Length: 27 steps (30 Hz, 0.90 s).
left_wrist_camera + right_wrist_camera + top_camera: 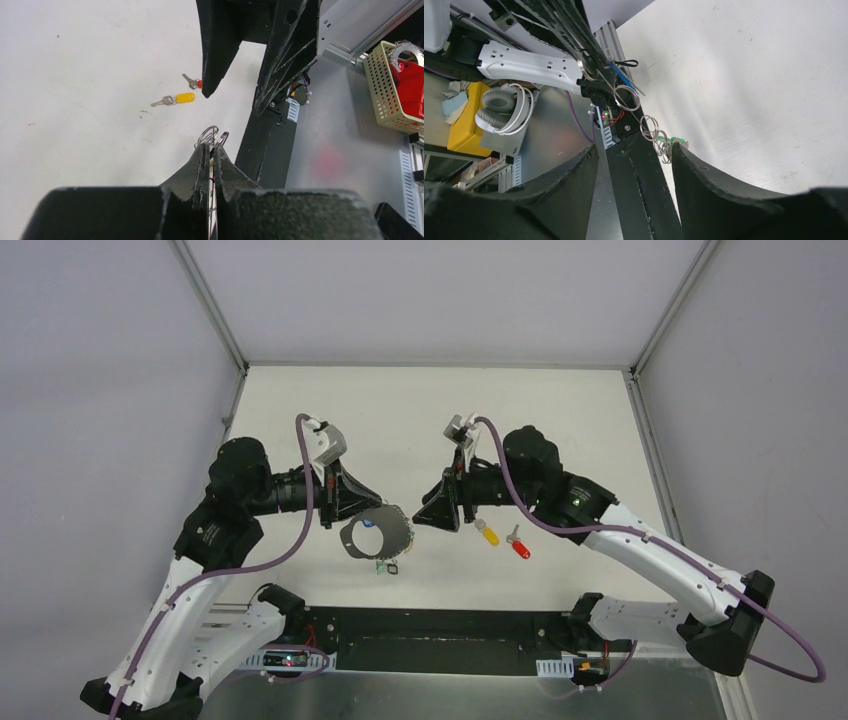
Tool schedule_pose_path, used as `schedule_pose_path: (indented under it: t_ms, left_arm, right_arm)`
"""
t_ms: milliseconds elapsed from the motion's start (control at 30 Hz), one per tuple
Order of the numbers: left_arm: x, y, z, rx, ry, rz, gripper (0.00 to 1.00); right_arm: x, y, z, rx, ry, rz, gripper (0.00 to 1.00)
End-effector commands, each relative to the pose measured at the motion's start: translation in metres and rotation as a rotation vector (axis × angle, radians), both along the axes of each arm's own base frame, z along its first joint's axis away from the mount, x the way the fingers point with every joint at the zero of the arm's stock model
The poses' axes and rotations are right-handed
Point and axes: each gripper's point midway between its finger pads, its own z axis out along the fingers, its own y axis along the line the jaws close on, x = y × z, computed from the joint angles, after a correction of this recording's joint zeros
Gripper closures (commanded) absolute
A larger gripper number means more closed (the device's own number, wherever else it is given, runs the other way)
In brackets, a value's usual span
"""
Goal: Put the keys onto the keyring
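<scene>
My left gripper [372, 505] is shut on the rim of the keyring [376, 536], a grey metal hoop held high above the table. In the left wrist view the left gripper [212, 147] pinches the thin band, with small split rings [212, 135] poking out past its tips. A green and a black key [388, 566] hang under the hoop. The yellow key [488, 533] and the red key [519, 547] lie on the table to the right. My right gripper [425, 517] stands open beside the hoop, holding nothing. Its fingers [714, 185] frame the dangling split rings [655, 134] and green key [677, 141].
A black rail [430, 640] runs along the near table edge between the arm bases. Off the table are headphones [504, 107], a yellow box [466, 125] and a perforated basket [387, 85]. White walls enclose the table at the left, back and right.
</scene>
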Motion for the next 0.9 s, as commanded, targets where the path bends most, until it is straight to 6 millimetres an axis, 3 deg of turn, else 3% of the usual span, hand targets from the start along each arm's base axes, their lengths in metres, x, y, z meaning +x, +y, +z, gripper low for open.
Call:
schedule_pose_path:
  t_ms: [0, 267, 767, 867]
  left_arm:
    - [-0.001, 0.006, 0.007, 0.034, 0.064, 0.049, 1.0]
    - [0.014, 0.012, 0.001, 0.063, 0.224, 0.173, 1.0]
    - [0.018, 0.009, -0.009, 0.077, 0.296, 0.185, 1.0]
    - [0.017, 0.008, -0.011, 0.078, 0.307, 0.177, 1.0]
  right_arm:
    - [-0.006, 0.01, 0.049, 0.123, -0.099, 0.092, 0.46]
    - [-0.005, 0.039, 0.059, 0.129, -0.017, 0.184, 0.61]
    - [0.009, 0.066, 0.033, 0.013, 0.011, 0.181, 0.67]
    - [0.008, 0.069, 0.03, 0.006, 0.017, 0.186, 0.74]
